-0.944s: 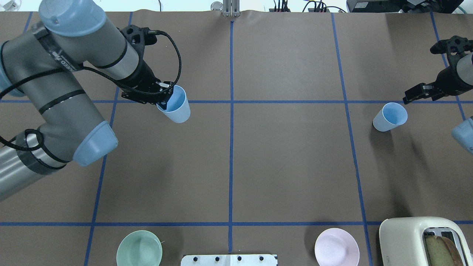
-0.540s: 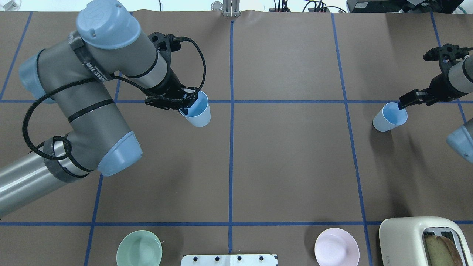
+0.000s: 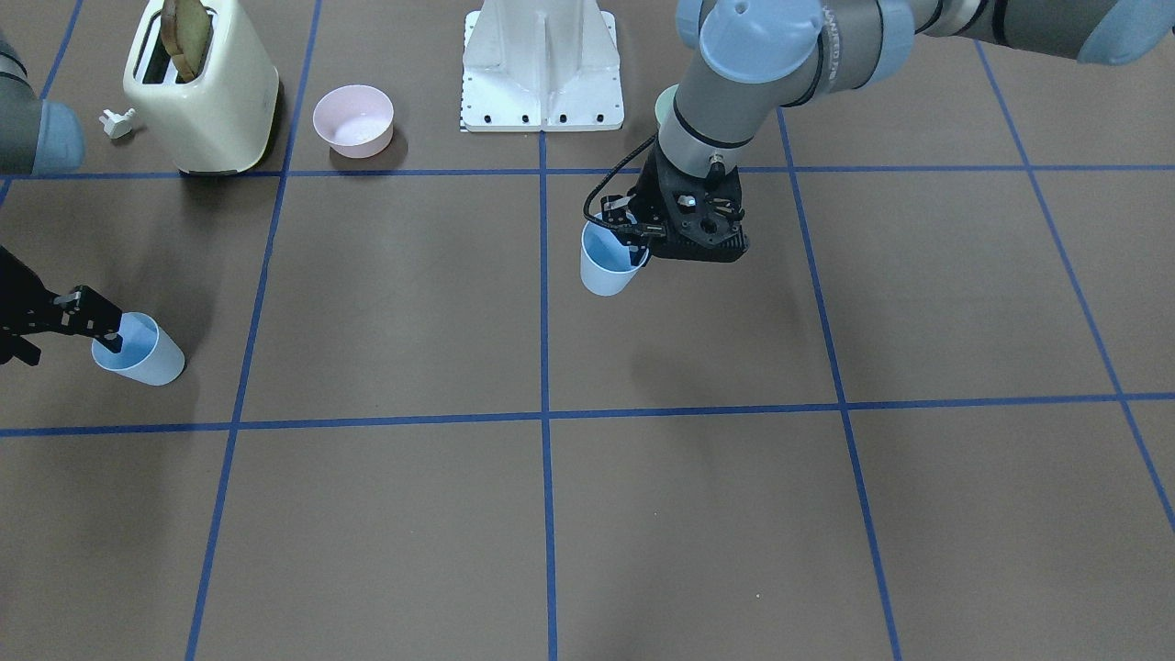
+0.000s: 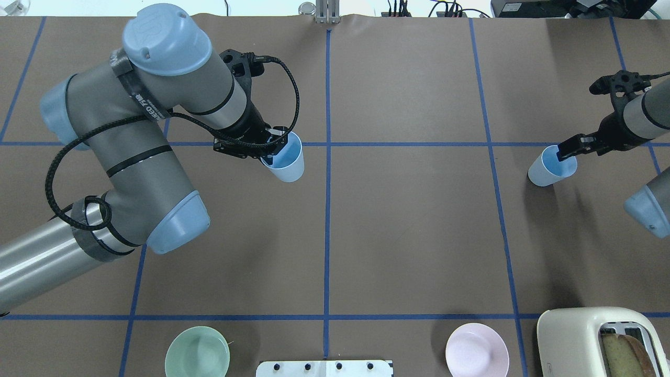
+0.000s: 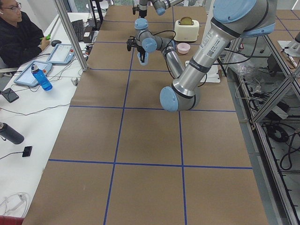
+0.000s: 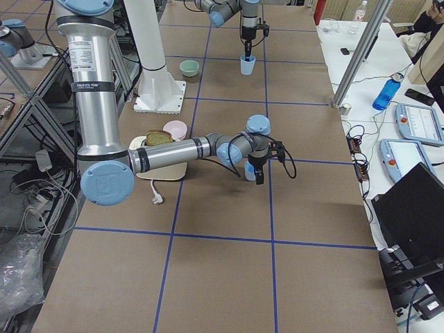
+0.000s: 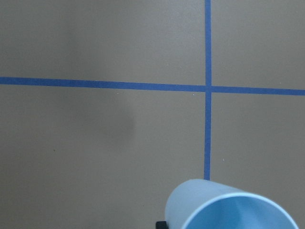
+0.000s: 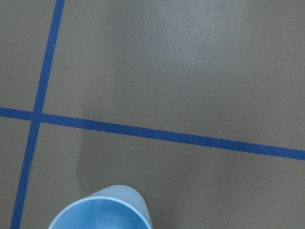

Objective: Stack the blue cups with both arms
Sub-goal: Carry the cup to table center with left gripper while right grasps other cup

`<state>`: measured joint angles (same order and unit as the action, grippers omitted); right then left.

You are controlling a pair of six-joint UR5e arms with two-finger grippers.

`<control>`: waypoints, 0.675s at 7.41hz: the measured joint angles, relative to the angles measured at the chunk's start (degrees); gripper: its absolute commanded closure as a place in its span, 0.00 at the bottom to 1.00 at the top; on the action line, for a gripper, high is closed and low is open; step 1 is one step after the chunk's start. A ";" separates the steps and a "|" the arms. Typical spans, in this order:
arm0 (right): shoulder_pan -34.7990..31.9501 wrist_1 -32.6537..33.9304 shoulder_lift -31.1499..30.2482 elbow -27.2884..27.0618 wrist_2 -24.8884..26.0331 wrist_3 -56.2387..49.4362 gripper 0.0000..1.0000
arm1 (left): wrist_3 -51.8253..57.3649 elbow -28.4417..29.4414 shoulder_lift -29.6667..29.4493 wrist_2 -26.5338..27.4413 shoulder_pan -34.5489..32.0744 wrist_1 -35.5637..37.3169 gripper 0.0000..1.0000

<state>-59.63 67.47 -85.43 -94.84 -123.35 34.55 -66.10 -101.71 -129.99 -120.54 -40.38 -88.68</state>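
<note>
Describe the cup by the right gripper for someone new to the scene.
Find the cream toaster on the robot's right. Beyond it stands a blue cup, the right gripper at its rim. The second blue cup, near the centre line, hangs lifted in the left gripper.

Light-blue cups [image 4: 287,166] — brown table [image 4: 408,235], blue grid [image 4: 327,235].

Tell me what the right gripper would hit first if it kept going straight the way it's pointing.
Probably the blue cup beneath it. The right gripper points down at its rim, one finger seemingly inside, so the cup's wall or floor comes first.
</note>
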 measured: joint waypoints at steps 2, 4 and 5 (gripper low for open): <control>0.61 0.03 0.00 0.25 0.18 0.33 1.00 | -0.10 0.53 -0.68 0.02 0.03 0.00 1.00; 1.07 0.02 0.15 0.32 0.17 2.31 1.00 | -0.16 1.11 -1.17 0.01 0.03 0.00 1.00; 1.30 -0.02 0.30 0.31 0.19 3.07 1.00 | -0.16 1.22 -1.26 -0.02 0.03 -0.02 1.00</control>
<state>-58.33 67.44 -85.13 -94.53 -123.16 37.62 -66.27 -100.49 -131.25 -120.56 -40.34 -88.70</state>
